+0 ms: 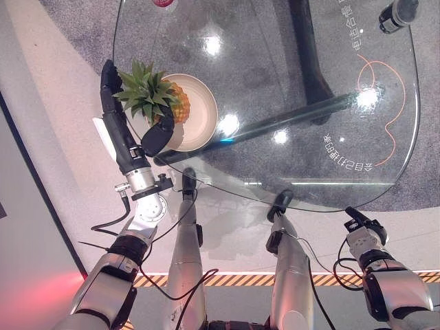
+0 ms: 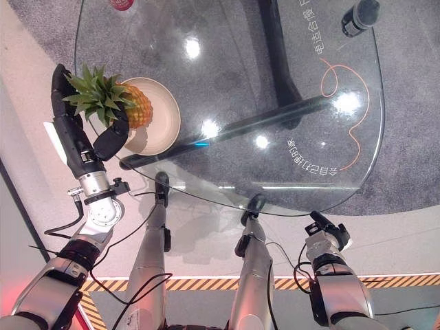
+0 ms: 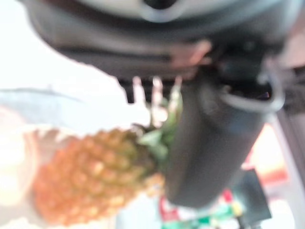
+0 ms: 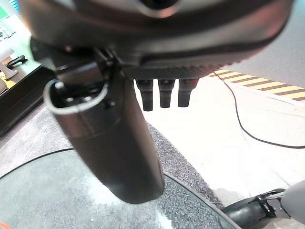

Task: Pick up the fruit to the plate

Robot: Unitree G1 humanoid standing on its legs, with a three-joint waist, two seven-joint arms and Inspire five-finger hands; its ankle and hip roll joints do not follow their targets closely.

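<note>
The left robot hand (image 1: 130,134), upper left of the frame, is open around the crown of the pineapple (image 1: 175,103), which stands on the plate (image 1: 203,113). The right robot hand (image 4: 119,143) hangs with relaxed fingers beside the glass counter (image 1: 289,82).

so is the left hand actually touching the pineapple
Touching. In the left eye view the left hand is open around the pineapple at its leafy crown, thumb curled against it over the plate; the left wrist view shows the thumb against the fruit.

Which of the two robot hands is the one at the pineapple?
The left robot hand: its fingers are open round the crown of the pineapple on the plate. The right robot hand hangs with nothing in it beside the glass table.
</note>
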